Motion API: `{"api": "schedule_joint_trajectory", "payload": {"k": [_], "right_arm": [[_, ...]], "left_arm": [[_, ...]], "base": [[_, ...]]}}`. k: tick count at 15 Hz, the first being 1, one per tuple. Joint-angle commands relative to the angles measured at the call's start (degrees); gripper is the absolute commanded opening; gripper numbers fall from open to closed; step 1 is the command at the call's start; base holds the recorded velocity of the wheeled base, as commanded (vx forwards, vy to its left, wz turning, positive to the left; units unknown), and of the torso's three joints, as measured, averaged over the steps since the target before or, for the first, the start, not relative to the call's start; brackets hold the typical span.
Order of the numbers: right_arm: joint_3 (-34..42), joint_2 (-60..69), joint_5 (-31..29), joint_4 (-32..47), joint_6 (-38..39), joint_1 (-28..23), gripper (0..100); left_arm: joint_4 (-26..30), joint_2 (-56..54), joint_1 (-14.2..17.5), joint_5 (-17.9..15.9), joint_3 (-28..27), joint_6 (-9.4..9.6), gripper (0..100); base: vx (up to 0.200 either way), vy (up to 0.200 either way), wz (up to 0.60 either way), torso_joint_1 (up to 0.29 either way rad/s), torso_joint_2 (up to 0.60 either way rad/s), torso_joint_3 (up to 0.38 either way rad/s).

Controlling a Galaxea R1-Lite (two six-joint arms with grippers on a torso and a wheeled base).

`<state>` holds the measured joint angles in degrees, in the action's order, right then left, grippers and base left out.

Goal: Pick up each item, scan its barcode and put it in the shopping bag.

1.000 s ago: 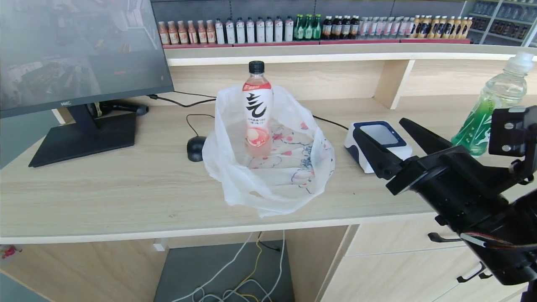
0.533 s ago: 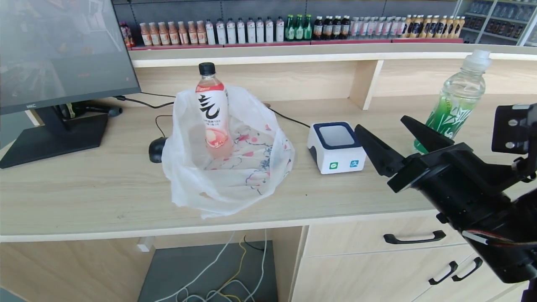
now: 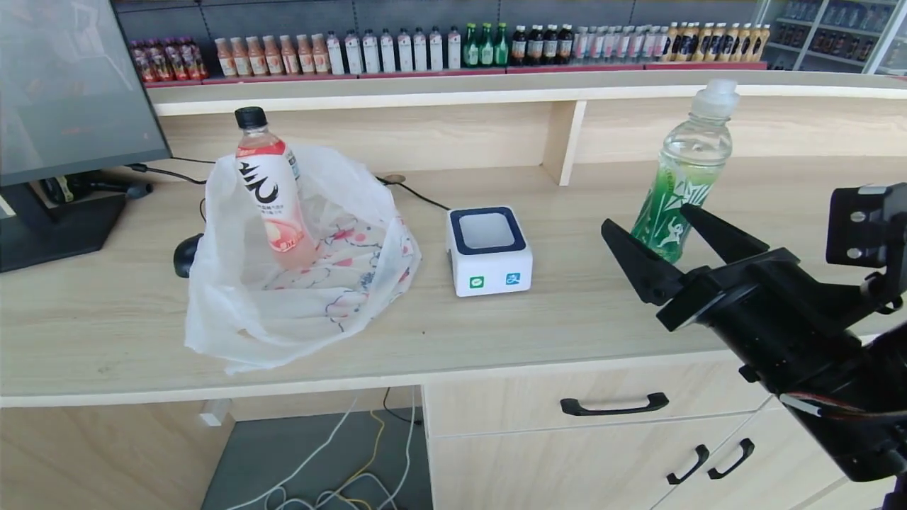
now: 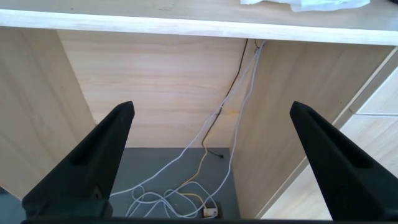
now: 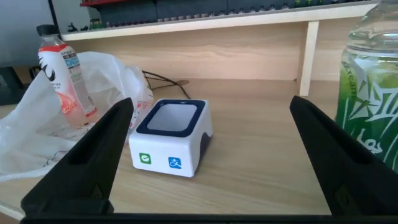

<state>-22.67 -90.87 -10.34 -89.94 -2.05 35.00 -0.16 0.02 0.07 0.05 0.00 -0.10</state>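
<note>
Wooden checkout counter (image 3: 567, 319) before a far shelf of drinks (image 3: 453, 49), with a monitor (image 3: 64, 85) at far left. Largest of the task's things is the white shopping bag (image 3: 297, 304), slumped open left of centre. A pink bottle (image 3: 269, 191) stands upright inside it, so one item is judged already bagged. The right gripper (image 3: 646, 219) hovers at near right, jaws spread wide and empty, aimed at the green bottle (image 3: 684, 177). That bottle stands upright on the counter at far right, untouched and well apart from the bag. The left gripper (image 4: 211, 107), likewise splayed and empty, hangs below the counter edge facing the cable recess. Between bag and green bottle sits the scanner (image 3: 489, 251), window upward. A mouse (image 3: 186, 255) lies at the bag's left. Over the last second the things in the head view have slid leftward. The camera has turned and the things keep their mutual places. The robot thus appears to be squaring up to the green bottle, which remains to be grasped, scanned and bagged.
</note>
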Motion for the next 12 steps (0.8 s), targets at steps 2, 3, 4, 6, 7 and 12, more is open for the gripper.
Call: {"api": "schedule_joint_trajectory", "payload": {"k": [2, 3, 4, 6, 7, 12], "right_arm": [[0.17, -0.45, -0.03, -0.06, -0.06, -2.74, 100], [0.17, -0.45, -0.03, -0.06, -0.06, -3.01, 100], [0.09, -0.45, -0.03, -0.06, -0.06, -3.01, 100], [0.09, -0.54, -0.03, -0.06, -0.06, -3.01, 100], [0.17, -0.54, -0.03, -0.06, -0.06, -3.09, 100], [-0.35, -1.5, 0.23, -0.06, -0.94, -3.09, 100]], "left_arm": [[-0.02, -0.02, 0.01, 0.04, 0.0, 0.01, 100], [-0.02, -0.02, 0.01, 0.04, 0.0, 0.01, 100], [-0.02, -0.02, 0.01, 0.04, 0.0, 0.01, 100], [-0.02, -0.02, 0.01, 0.04, 0.0, 0.01, 100], [-0.02, -0.02, 0.01, 0.04, 0.0, 0.01, 100], [-0.02, -0.02, 0.01, 0.04, 0.0, 0.36, 100]], "base": [[0.0, -0.2, 0.0, 0.002, 0.0, 0.002], [0.0, -0.2, 0.0, -0.002, 0.0, -0.002], [0.0, -0.2, 0.0, 0.002, 0.0, 0.002], [0.0, -0.2, 0.0, 0.005, 0.0, 0.0], [0.0, -0.2, 0.0, 0.002, 0.0, 0.002], [0.0, -0.04, 0.0, 0.0, 0.0, 0.0]]}}
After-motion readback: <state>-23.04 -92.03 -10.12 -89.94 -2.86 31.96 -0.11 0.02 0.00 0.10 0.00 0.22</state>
